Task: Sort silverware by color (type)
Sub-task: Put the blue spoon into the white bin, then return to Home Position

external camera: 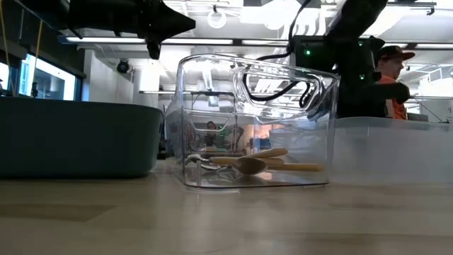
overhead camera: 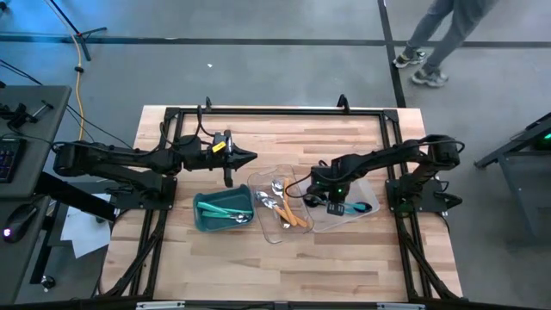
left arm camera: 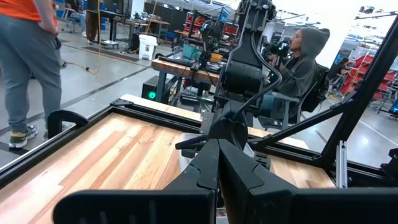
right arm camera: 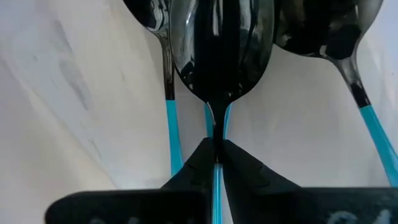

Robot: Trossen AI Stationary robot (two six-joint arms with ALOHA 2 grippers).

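Note:
My right gripper points down into the right clear tray, shut on a teal-handled spoon with a black head. Two more black-headed teal spoons lie on either side of it on the tray's white floor. The middle clear tray holds orange-handled, silver-headed spoons. A teal bin on the left holds teal-handled utensils. My left gripper is shut, level and high over the table behind the bin, holding nothing. My right gripper pinches the spoon's slim handle just behind the black head between its two fingertips. The fingers come from above, pointing steeply down. The spoon's head points away from the wrist. I cannot tell whether the spoon rests on the tray's floor.
The three containers stand side by side in the table's middle, inside a black frame around the wooden top. Bare wood lies at the near and far sides. People stand and sit beyond the table, and one walks at the far right.

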